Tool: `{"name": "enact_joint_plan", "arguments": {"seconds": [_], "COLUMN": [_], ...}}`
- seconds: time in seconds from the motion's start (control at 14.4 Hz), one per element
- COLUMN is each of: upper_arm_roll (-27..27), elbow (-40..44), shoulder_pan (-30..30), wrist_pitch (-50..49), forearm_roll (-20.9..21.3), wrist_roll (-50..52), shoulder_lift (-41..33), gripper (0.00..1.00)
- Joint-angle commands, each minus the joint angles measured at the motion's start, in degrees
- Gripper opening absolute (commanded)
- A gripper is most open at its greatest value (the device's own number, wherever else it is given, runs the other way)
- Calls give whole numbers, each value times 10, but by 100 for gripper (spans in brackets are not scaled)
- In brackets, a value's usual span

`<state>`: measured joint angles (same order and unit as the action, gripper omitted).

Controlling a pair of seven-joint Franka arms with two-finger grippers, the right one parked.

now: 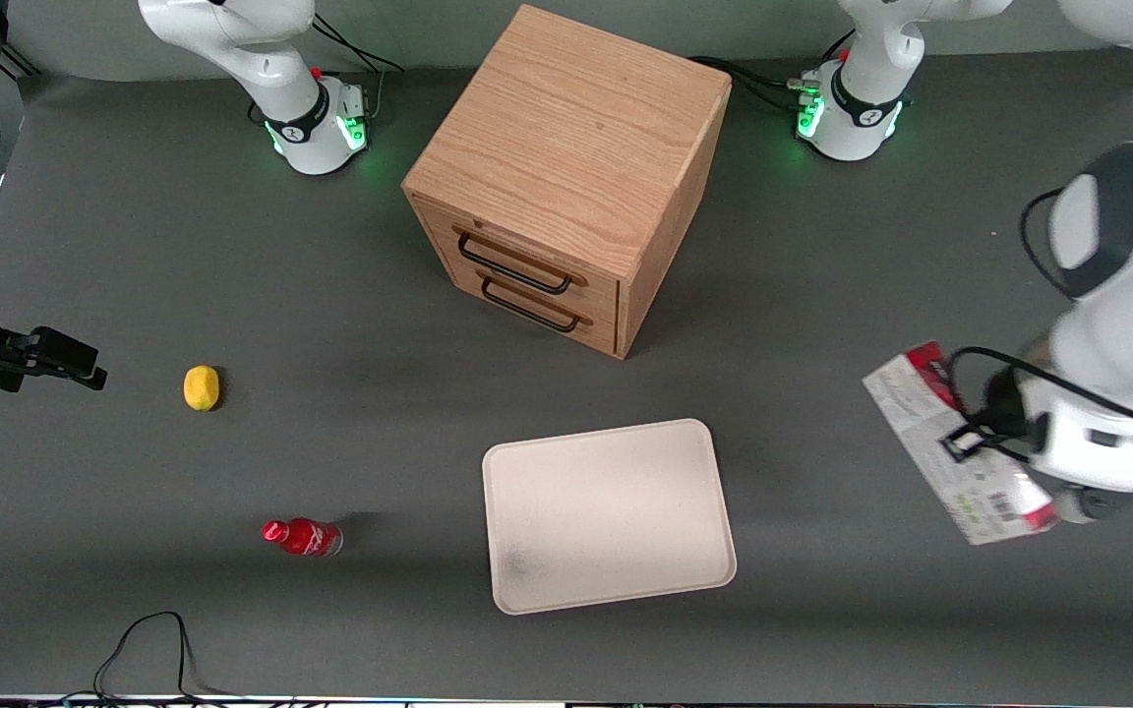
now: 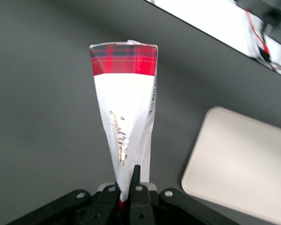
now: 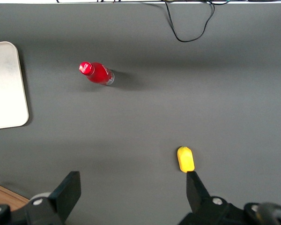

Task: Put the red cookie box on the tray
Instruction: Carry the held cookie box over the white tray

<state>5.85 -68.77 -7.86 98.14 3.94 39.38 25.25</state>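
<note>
- Red tartan shows at both ends of the red cookie box; in the front view we mostly see its white-grey printed face, turned upward.
- We see the box held off the table at the working arm's end, well apart from the tray, with bare grey table between them.
- The gripper sits about midway along the box in the front view. In the wrist view its 2 fingers are drawn narrow and pinch the thin box between them, so we read the grasp as firm.
- From the gripper, the box runs straight out ahead to a tartan end, so its long axis lies in line with the wrist camera's gaze.
- In the front view that axis runs diagonally, 1 end nearer the front camera and the other farther from it.
- The tray lies flat beside the held box in the wrist view, toward the parked arm's end of the table.
- We judge the carry is under way and the placing is not yet done: the coming move is a sideways sweep toward the tray, then a lowering.
- The tray looks broad enough to take the whole box; we would turn the box's length along the tray's longer side before release.
- The wooden drawer cabinet, the yellow fruit and the small red bottle all lie clear of that path.
</note>
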Motion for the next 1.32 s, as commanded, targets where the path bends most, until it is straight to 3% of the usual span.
{"name": "enact_joint_plan", "arguments": {"seconds": [0.0, 0.56, 1.25], "upper_arm_roll": [-9, -9, -12], "elbow": [-26, -12, 43], "shoulder_pan": [-50, -170, -166], "wrist_pitch": [21, 42, 109], "forearm_roll": [5, 35, 41], "wrist_roll": [-14, -18, -19], "shoulder_lift": [-21, 11, 113], "gripper": [0, 0, 0]}}
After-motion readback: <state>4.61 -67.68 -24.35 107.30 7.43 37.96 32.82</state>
